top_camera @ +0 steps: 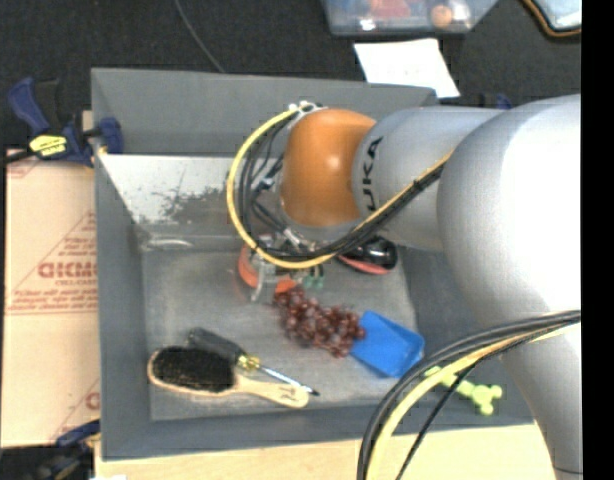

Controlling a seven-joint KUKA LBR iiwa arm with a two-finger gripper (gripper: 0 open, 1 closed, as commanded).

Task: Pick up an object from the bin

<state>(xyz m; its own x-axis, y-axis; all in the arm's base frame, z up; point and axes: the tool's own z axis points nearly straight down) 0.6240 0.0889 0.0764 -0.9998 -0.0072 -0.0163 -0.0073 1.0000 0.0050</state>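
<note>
Camera view puts the gripper point(259, 271) low over the middle of the bin point(117, 298), tucked under the arm's orange cover point(322, 168). I cannot tell whether its jaws stand wide or narrow, nor whether anything sits between them.

The nearest candidate is a bunch of dark red grapes point(312, 320), lying on the floor just beside and below the wrist. By my reading the pick is not done: I can see nothing lifted, and the grasp and the raise both remain.

Touching the grapes on their right is a blue block point(389, 345). A red and black thing point(372, 256) peeks out from under the arm near the back. Along the front wall lies a hairbrush point(202, 373) with a wooden handle, and a small screwdriver point(249, 363) rests against it.
</note>
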